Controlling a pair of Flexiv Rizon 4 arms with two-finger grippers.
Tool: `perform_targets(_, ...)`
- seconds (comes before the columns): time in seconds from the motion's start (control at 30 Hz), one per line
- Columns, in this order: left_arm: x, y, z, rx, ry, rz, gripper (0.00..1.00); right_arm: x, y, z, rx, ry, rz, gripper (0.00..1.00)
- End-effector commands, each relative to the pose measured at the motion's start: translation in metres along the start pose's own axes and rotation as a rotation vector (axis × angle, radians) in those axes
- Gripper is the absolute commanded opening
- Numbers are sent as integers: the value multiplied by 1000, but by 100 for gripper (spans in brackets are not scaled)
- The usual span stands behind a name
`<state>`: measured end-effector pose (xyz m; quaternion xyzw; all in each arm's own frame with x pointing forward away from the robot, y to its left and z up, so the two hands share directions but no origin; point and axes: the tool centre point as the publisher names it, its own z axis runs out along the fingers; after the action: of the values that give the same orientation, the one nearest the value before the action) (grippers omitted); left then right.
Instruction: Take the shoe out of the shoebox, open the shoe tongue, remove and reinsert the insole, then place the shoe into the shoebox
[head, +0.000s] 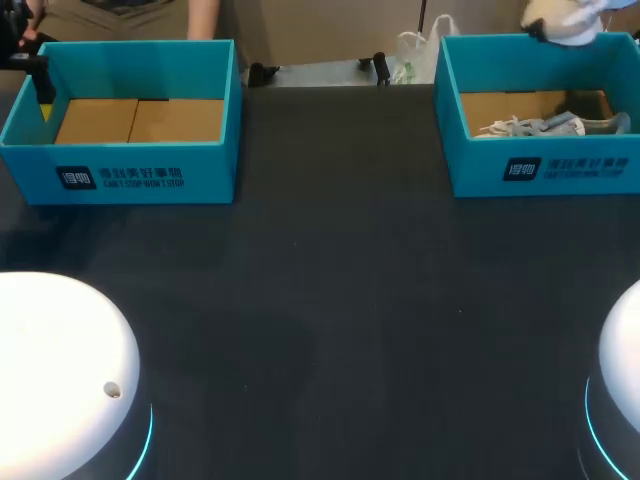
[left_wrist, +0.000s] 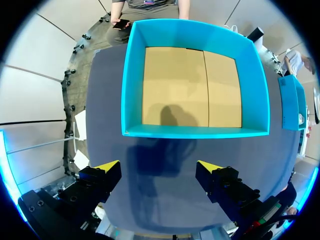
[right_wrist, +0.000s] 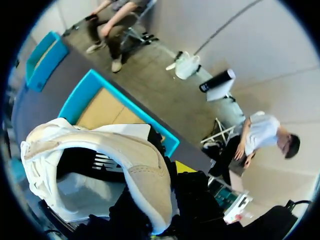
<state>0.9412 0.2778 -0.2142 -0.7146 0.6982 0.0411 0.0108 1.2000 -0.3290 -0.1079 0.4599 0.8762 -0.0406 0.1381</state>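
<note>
I'm holding the shoe (right_wrist: 142, 170) clamped in the right tool (right_wrist: 172, 175) above the shoebox (head: 540, 170), probably for tongue work; left tool (left_wrist: 159, 166) is hanging wide open, empty.

light: overhead | table (head: 340, 290): dim | arm bases (head: 60, 370): blown white | shoebox (left_wrist: 195, 32): dark shadow on floor
</note>
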Motion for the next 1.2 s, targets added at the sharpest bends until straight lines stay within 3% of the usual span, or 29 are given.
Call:
perform_targets(0.03, 0, 1, 0, 1, -1, 0, 100, -2, 3, -4, 22, 8, 96, 0)
perform_targets(0.27, 0, 1, 0, 1, -1, 0, 100, -2, 3, -4, 22, 8, 96, 0)
perform_targets(0.43, 0, 1, 0, 1, -1, 0, 100, 5, -10, 16, 131, -98, 258, 0)
perform_targets(0.47, 0, 1, 0, 1, -1, 0, 100, 7, -12, 20, 115, -74, 265, 0)
perform_targets(0.53, 0, 1, 0, 1, -1, 0, 100, 11, -16, 24, 156, -123, 324, 0)
perform_targets(0.9, 0, 1, 0, 1, -1, 0, 100, 28, -32, 49, 144, -134, 463, 0)
perform_targets(1.2, 0, 1, 0, 1, -1, 0, 100, 27, -44, 64, 193, -136, 597, 0)
